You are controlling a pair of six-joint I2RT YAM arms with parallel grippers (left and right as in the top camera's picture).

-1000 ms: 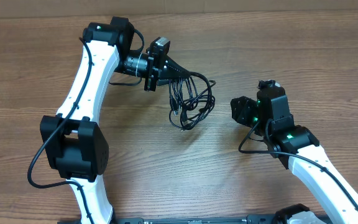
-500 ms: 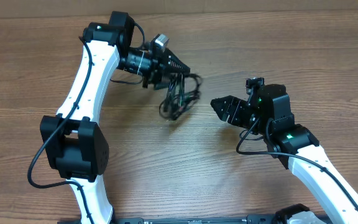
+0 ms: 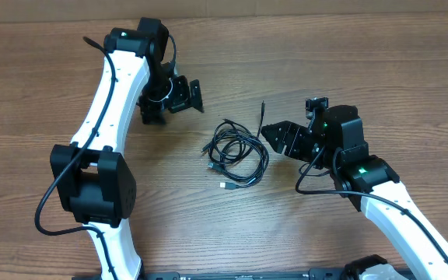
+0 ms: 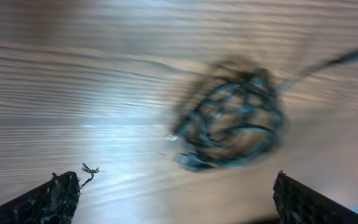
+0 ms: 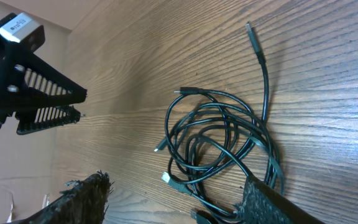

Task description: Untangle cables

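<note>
Cables (image 3: pixel 236 152) lie as a loose tangle on table (image 3: pixel 68 47), just in front of R gripper (image 3: pixel 274 134), jaws abt half open, nothing held. L gripper (image 3: pixel 185 95) is wide open, empty, well apart. Best to pinch the free end (image 3: pixel 263 109) sticking out beside R gripper, not the knot.

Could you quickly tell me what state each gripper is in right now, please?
Left gripper: open, holding nothing.
Right gripper: open, over the cables, not gripping them.

Cables (image 4: pixel 232 118) motion-blurred in left wrist view, lower loops cut off by right wrist view's edge
</note>
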